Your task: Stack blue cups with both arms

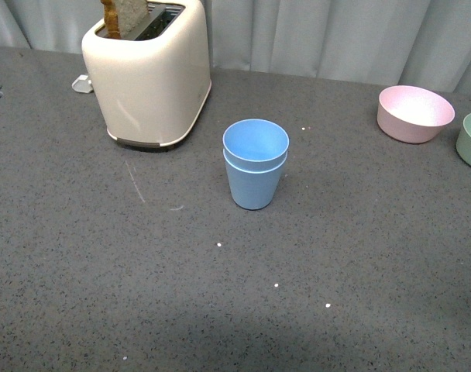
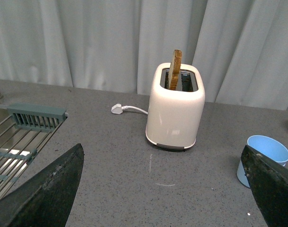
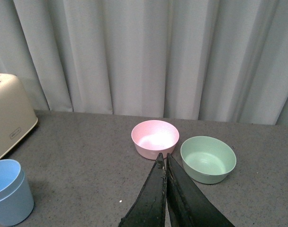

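Blue cups (image 1: 255, 163) nested, upright | left tool (image 2: 167, 189) wide open, empty | right tool (image 3: 166, 163) closed, empty

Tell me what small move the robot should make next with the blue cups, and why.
Probably none beyond keeping both arms back: the blue cups already sit nested upright on the counter. The left gripper is open and empty, the right gripper shut on nothing.
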Controlling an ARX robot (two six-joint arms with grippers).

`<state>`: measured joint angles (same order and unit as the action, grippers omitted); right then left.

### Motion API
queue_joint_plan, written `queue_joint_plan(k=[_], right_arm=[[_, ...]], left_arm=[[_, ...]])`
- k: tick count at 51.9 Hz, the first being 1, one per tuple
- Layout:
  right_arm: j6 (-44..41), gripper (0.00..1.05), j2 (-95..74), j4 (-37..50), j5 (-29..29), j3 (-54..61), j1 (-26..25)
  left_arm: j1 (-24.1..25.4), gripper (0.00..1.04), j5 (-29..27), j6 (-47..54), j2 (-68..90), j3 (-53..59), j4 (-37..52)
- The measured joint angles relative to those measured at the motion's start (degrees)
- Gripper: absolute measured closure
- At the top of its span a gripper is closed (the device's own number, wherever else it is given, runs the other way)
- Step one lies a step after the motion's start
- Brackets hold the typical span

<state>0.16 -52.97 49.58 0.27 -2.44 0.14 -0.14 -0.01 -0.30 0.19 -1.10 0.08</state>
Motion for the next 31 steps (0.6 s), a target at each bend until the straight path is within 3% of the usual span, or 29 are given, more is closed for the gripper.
queue_joint_plan(k=[31], right_arm=[[0.0,1.04,24.3,-21.2,-0.2,2.3,0.0]], left_arm=[[0.0,0.07,0.0,0.0,0.0,0.0,0.0]])
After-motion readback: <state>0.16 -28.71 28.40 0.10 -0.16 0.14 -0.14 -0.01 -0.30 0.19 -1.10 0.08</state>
